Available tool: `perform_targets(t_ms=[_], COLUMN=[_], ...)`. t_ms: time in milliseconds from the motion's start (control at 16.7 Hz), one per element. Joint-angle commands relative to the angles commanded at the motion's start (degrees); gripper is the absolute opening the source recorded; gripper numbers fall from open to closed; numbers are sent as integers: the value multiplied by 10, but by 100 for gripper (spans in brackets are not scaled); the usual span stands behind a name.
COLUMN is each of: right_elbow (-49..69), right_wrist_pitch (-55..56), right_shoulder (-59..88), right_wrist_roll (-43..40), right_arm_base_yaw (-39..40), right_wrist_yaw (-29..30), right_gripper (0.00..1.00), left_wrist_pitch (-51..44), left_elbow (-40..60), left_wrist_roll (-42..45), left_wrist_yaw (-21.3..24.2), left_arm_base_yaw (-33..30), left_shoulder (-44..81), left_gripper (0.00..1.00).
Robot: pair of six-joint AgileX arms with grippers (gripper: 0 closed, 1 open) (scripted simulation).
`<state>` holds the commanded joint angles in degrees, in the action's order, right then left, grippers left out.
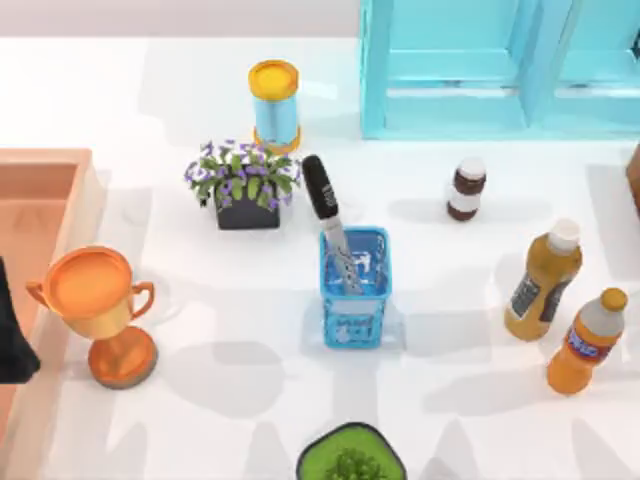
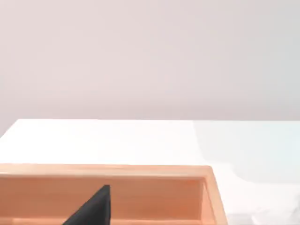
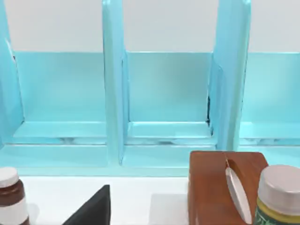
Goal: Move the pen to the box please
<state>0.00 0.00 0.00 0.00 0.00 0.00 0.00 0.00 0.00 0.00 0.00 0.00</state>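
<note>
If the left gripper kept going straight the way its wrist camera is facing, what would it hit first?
Probably the wall beyond the table, which lies right ahead of the left gripper in its wrist view. In front of it is bare table, though depth is hard to judge.

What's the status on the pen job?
Left hand parked over box. Pen leaning in blue basket, untouched. Flower pot and trophy between pen and box.
</note>
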Motion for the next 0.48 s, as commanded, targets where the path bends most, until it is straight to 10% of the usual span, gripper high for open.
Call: perform_targets(t_ms=[480], right_elbow=[0], right_wrist_pitch=[0], right_shoulder=[0], right_wrist_roll=[0], right_arm_base_yaw=[0], right_wrist_yaw=[0], right_gripper=[100], left_wrist_pitch=[121], left_elbow=[19], left_wrist_roll=[-69], left_wrist_yaw=[30], left_arm_base_yaw=[-108], left_shoulder=[126], left_gripper=[100])
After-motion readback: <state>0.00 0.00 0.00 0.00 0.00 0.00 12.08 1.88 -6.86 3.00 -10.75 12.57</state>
